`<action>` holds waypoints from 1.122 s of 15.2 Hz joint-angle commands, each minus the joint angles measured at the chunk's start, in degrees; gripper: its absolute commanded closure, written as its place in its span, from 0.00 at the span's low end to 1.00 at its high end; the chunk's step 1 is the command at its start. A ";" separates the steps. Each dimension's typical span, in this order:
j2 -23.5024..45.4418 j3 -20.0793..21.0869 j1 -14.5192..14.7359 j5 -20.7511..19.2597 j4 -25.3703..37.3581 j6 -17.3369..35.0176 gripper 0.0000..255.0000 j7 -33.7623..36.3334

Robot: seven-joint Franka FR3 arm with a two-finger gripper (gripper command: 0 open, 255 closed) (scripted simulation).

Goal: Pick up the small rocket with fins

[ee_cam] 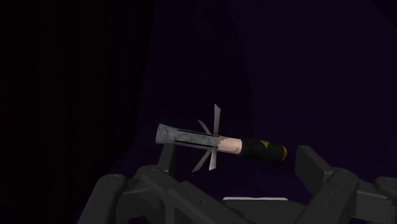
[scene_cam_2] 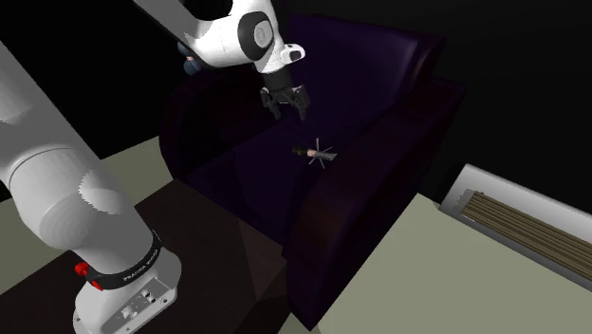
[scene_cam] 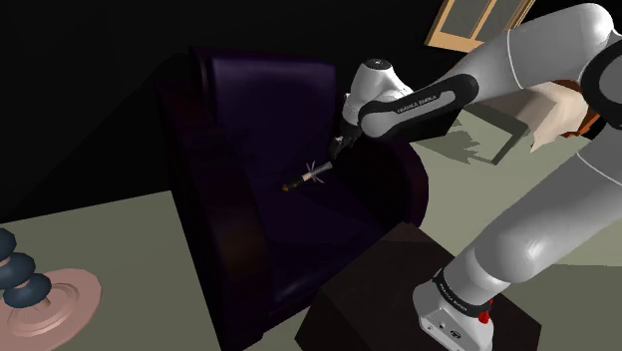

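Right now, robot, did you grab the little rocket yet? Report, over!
Gripper open, hovering above rocket, not touching. Rocket lying on its side on dark armchair seat. Nothing between them. Over.

1. The room I work in is dim, and a black area lies behind the dark purple armchair [scene_cam: 249, 199].
2. Pale grey-green floor [scene_cam: 100, 249] spreads around it.
3. A wood-framed glazed panel [scene_cam: 478, 22] stands far back.
4. A pink round dish [scene_cam: 75, 295] on the floor bears stacked blue lumps [scene_cam: 18, 271].
5. A slatted wooden piece [scene_cam_2: 531, 232] lies near the chair.
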 commanded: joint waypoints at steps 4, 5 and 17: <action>11.28 -0.73 -0.65 -6.13 4.53 4.93 0.00 5.03; 13.54 -1.06 -0.59 -7.31 5.69 5.67 0.00 6.01; 35.76 -5.73 1.63 -14.98 19.67 11.03 0.00 12.95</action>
